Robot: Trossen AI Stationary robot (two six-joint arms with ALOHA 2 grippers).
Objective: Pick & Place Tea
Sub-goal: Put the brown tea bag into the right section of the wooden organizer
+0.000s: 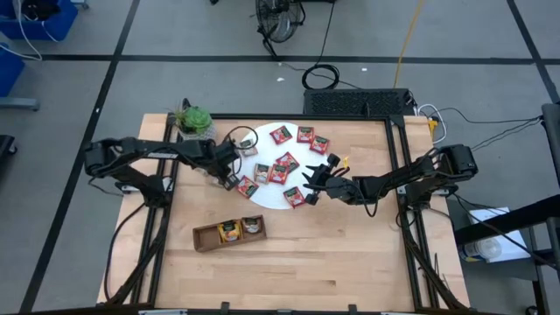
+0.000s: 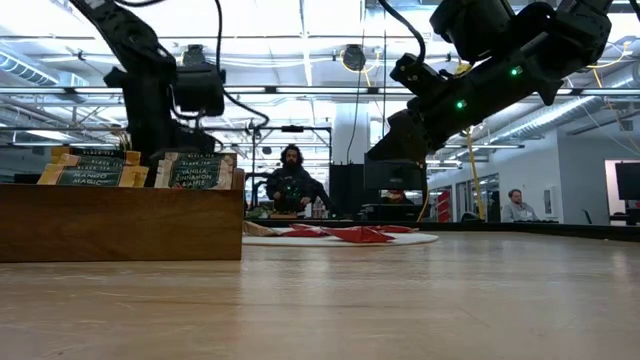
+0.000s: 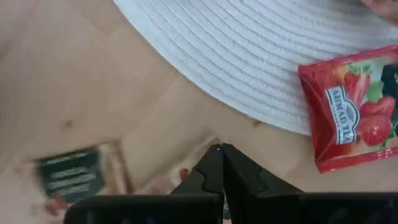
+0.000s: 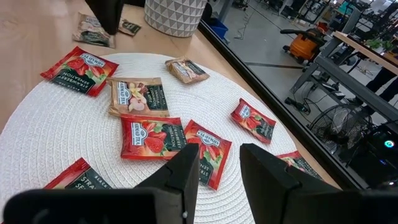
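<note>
Several tea sachets, mostly red, lie flat on the white disc in the middle of the table. A red sachet lies on the disc's left edge. A grey-brown sachet lies on the bare wood just left of the disc. My left gripper points down over that wood between the two, shut, with nothing between its fingers. My right gripper hovers open over the disc's right part, slanting down toward the sachets, and holds nothing.
A long wooden tray stands near the front, with sachets upright in two of its compartments. A green potted plant stands at the far left corner. Bare wood lies at the front and right. People sit in the room beyond the table.
</note>
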